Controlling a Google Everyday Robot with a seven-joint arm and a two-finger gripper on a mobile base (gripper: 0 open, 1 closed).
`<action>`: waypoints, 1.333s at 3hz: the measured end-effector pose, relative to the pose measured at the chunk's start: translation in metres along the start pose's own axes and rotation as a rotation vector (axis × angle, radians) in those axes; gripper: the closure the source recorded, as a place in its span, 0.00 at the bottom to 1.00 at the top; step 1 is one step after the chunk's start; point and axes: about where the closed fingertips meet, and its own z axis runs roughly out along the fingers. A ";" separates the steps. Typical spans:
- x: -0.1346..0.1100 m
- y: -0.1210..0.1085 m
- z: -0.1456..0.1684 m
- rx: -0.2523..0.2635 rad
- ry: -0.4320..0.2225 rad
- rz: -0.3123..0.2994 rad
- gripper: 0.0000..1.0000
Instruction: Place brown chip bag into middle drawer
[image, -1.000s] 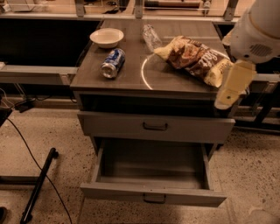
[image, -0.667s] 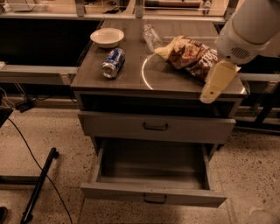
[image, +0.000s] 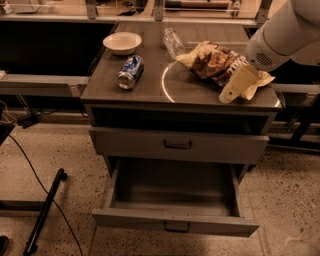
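The middle drawer (image: 150, 220) is standing open at the front, while on the surface (image: 150, 92) above, the brown chip bag (image: 215, 62) is lying at the right, the tool (image: 239, 84) is overlapping its near end, grip impossible to tell, and a bowl (image: 122, 42) is sitting farther back.

1. We are seeing crinkly, glossy foil on the large dark brown chip bag with pale yellow ends (image: 215, 62).
2. We are noting smooth, matt cream plastic on the gripper (image: 231, 92), which is over the bag's right end.
3. We are finding the wide grey middle drawer (image: 175, 223) matt and smooth.
4. We are catching a metallic shine on the blue soda can (image: 130, 72) and smooth clear plastic on the bottle (image: 172, 42).
5. We are seeing a faint sheen on the dark wood-grain cabinet top (image: 145, 92).
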 end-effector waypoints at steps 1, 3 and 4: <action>0.002 -0.022 0.020 0.040 -0.035 0.077 0.00; 0.021 -0.062 0.064 0.087 -0.028 0.168 0.27; 0.027 -0.066 0.079 0.078 -0.017 0.184 0.50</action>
